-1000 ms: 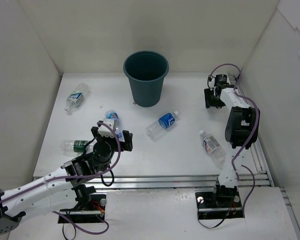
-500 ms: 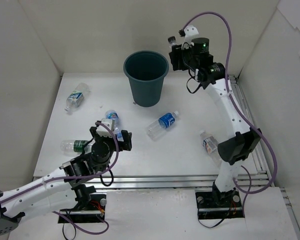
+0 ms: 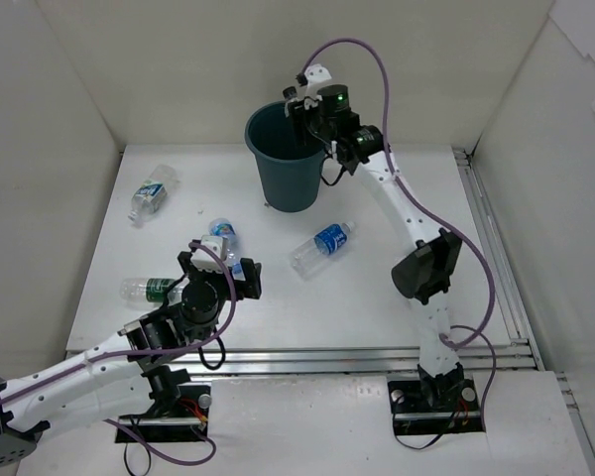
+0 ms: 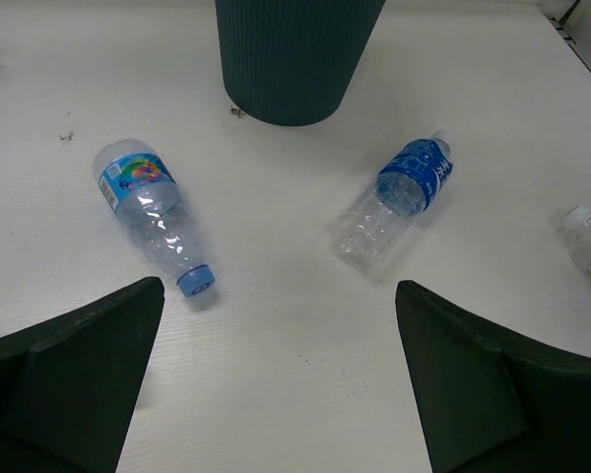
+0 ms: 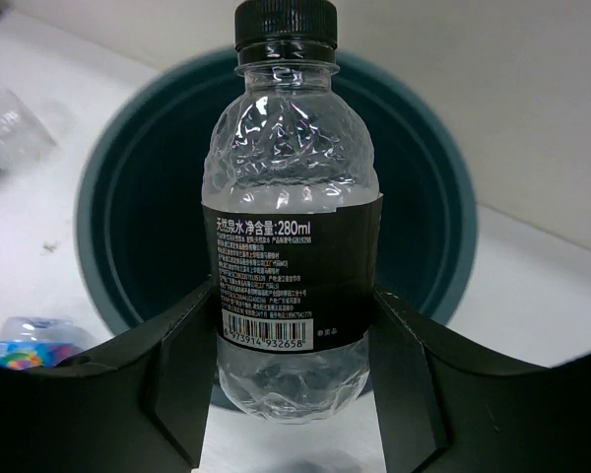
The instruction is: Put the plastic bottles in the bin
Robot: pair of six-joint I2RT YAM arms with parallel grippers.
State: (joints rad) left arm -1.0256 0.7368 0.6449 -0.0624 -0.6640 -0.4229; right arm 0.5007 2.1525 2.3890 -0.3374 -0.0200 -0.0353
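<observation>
One black-label bottle (image 5: 294,246) clamped between right fingers (image 5: 182,379) over bin (image 5: 91,222); left fingers (image 4: 69,379) wide, blue-label bottle (image 4: 399,197) ahead, apart.

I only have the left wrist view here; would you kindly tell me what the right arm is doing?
Observer: The right gripper is shut on a black-labelled bottle, held over the mouth of the bin.
Operator: Thanks. Are any bottles lying beyond my frame?
Observer: Yes, a green-labelled bottle lies left of the left gripper.
Operator: Any others?
Observer: A light-blue-labelled bottle lies near the left wall.
</observation>
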